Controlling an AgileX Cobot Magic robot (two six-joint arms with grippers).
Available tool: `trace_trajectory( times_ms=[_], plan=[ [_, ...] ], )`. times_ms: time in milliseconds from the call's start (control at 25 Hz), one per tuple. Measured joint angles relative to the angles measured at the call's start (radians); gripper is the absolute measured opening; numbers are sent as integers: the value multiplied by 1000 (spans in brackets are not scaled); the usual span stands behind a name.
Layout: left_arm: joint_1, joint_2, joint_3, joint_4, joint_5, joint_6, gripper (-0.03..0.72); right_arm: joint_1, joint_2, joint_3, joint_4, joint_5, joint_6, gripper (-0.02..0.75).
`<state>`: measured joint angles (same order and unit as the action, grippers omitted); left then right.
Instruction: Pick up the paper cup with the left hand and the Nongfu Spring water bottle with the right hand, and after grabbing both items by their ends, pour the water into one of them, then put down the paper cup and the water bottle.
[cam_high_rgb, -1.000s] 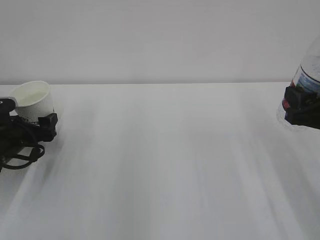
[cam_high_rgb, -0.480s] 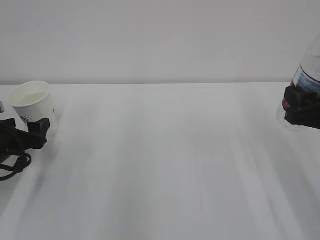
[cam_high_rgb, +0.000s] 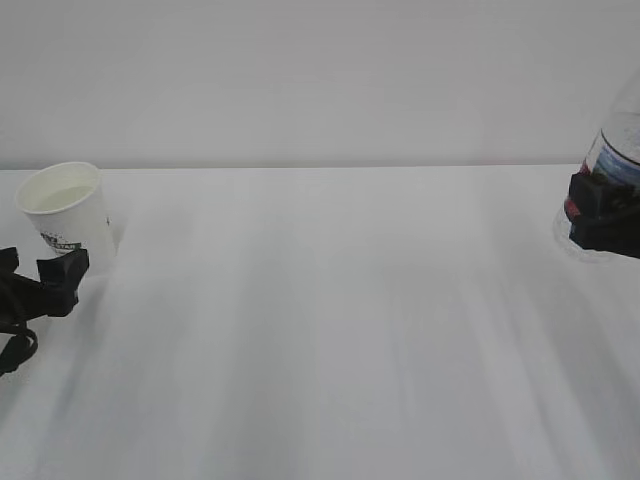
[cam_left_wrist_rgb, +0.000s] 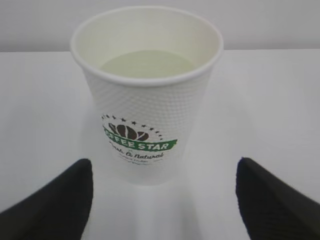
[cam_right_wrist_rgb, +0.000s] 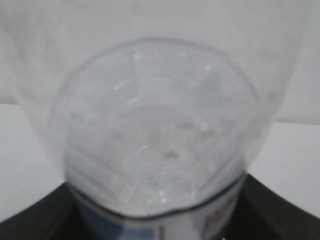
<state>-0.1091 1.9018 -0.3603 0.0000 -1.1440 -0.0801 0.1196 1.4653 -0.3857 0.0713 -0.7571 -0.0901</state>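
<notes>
Big white bench (cam_high_rgb: 330, 330) fills near + mid part of the scene. Plain pale grey wall (cam_high_rgb: 320, 80) at far side, left to right. Soft even light, faint grey streaks on bench.

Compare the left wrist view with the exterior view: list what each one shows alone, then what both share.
Left wrist only: the small white paper cup's legible green logo. Exterior only: the clear plastic water bottle at the right edge, with the black right claw shut around it. Both: the pale water inside the cup, the cup upright on the white table, with the open left claw apart from it.
</notes>
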Motion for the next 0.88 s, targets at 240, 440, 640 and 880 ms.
trace_trajectory(
  times_ms=[240, 440, 640, 880],
  plan=[
    [0, -113, 56, 0, 0, 0, 645, 0, 0, 0, 0, 0, 0, 476],
    [0, -190, 86, 0, 0, 0, 639, 0, 0, 0, 0, 0, 2, 476],
    [0, -253, 127, 0, -1, 0, 634, 0, 0, 0, 0, 0, 3, 476],
    [0, -297, 169, 0, -1, -15, 626, 0, 0, 0, 0, 0, 3, 476]
  ],
)
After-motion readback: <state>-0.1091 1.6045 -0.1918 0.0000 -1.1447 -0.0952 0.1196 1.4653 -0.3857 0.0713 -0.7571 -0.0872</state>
